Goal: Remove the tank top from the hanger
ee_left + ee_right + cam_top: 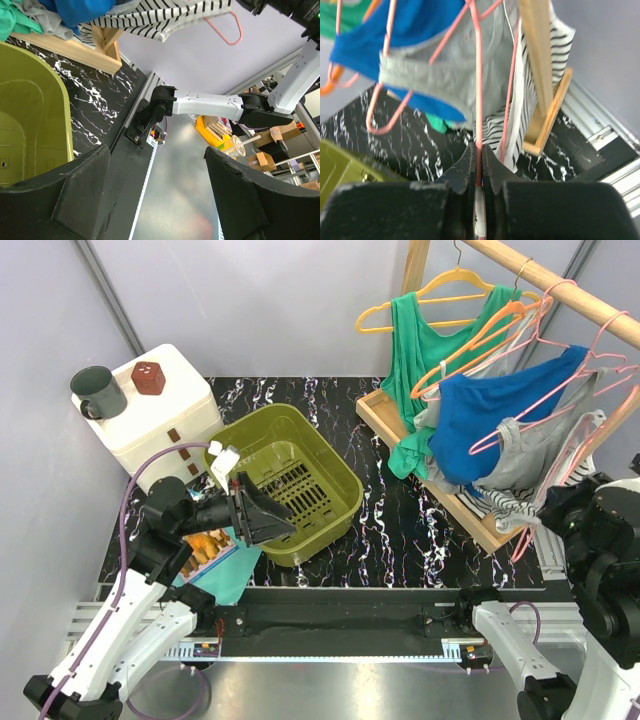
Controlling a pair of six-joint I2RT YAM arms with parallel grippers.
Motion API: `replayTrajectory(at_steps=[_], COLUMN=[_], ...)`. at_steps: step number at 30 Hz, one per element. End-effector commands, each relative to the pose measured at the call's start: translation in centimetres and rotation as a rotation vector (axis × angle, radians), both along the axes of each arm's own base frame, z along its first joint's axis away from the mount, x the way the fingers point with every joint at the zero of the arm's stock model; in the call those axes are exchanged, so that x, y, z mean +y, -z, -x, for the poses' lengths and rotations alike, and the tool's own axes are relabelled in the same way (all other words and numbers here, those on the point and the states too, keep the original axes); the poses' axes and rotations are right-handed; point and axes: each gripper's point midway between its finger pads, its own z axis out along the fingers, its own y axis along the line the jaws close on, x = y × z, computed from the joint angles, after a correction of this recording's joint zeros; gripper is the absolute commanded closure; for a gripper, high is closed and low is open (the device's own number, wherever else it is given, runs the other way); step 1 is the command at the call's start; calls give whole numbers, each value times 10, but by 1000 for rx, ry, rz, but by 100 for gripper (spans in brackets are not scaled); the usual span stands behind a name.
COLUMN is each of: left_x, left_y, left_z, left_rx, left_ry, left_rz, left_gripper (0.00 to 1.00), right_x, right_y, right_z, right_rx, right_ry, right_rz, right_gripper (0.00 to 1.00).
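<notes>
A grey tank top (520, 455) (435, 80) hangs on a pink hanger (572, 445) (479, 90) at the right end of the wooden rail, with a blue top over it and a striped top (520, 110) behind. My right gripper (550, 508) (480, 152) is shut on the lower wire of the striped top's own pink hanger, which runs straight up from between the fingers. My left gripper (275, 520) (157, 195) stands open and holds nothing, hovering over the near rim of the green basket, far from the clothes.
An olive-green basket (340, 480) sits mid-table. The wooden rail (560, 290) and its base frame (440, 490) also carry a green top (430, 340) on a yellow hanger and a blue top (500, 405). A white box (165, 425) with a mug (98, 392) stands far left.
</notes>
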Motion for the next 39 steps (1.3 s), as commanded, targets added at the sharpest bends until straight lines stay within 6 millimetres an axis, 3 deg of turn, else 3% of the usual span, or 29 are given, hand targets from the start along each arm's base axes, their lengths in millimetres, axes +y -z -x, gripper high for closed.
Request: replayTrajectory(at_steps=[1, 10, 17, 23, 29, 34, 39], left_x=[0, -12, -48, -80, -103, -114, -120], left_y=[-22, -19, -18, -19, -24, -27, -25], left_z=[4, -2, 13, 24, 35, 45, 50], left_rx=[-72, -50, -49, -38, -41, -41, -38], left_ry=[30, 39, 122, 184, 241, 278, 297], left_rz=[24, 36, 51, 80, 88, 90, 80], left_gripper=[20, 17, 18, 19, 19, 19, 19], right_x=[19, 53, 55, 48, 47, 48, 43], right_y=[23, 62, 74, 52, 13, 1, -26], right_z=[9, 51, 95, 129, 163, 180, 220], right_rx=[52, 104, 85, -69, -246, -322, -491], right_ry=[-108, -300, -317, -330, -378, -406, -433], right_rz=[-40, -134, -179, -130, -74, -34, 53], right_gripper=[100, 100, 100, 100, 100, 100, 100])
